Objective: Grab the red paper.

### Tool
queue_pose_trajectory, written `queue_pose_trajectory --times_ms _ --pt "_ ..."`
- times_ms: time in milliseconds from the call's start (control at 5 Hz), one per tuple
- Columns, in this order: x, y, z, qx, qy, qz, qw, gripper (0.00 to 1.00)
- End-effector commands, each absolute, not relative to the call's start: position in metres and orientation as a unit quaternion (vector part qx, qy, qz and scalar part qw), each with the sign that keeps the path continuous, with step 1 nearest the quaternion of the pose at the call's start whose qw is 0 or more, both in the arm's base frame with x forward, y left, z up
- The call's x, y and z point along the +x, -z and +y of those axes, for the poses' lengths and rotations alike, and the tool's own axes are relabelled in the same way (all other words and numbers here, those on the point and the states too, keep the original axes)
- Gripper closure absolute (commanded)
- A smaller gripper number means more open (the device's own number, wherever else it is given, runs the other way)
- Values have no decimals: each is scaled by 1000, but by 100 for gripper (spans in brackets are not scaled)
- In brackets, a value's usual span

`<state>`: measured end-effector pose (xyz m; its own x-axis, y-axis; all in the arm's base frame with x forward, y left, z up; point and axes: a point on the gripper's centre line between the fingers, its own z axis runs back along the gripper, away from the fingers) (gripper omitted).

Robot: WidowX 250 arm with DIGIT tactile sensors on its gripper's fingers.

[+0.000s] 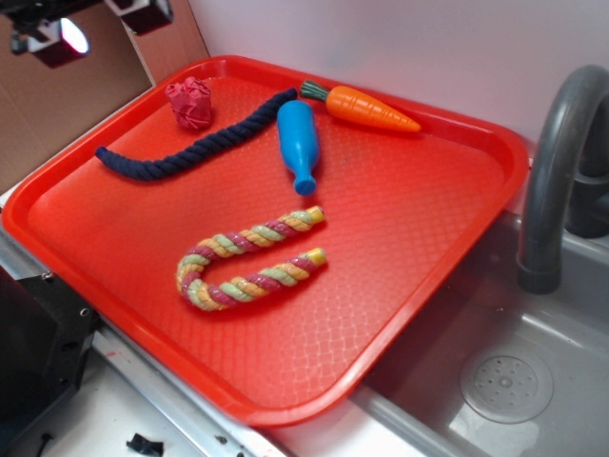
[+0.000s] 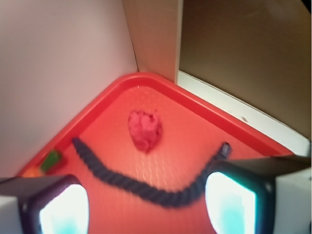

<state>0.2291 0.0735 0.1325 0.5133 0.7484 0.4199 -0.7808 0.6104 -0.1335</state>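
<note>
Approach to the paper [image 1: 190, 102], end effector [image 2: 146, 204] open and empty.

The paper lies in the tray's [image 1: 419, 238] far corner, just beside the dark rope [image 1: 190, 152]. In the wrist view it sits ahead of the end effector, centred between the wide-spread fingers [image 2: 63, 209], with the rope curving across between them. Best to carry forward over the rope, come down straight over the ball, and close only on the paper, clear of rope and tray wall.
</note>
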Motion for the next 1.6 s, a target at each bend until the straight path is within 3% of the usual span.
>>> queue_pose_trajectory --times_ms 0,200,600,1200,1400 --pt "260 -105 116 48 -462 -220 858 0" --pt "269 -91 127 41 -469 -214 856 0" --pt "287 -63 147 59 -473 -201 855 0" --pt "293 -36 135 39 -457 -171 872 3" --pt "291 -37 133 40 -457 -176 871 100"
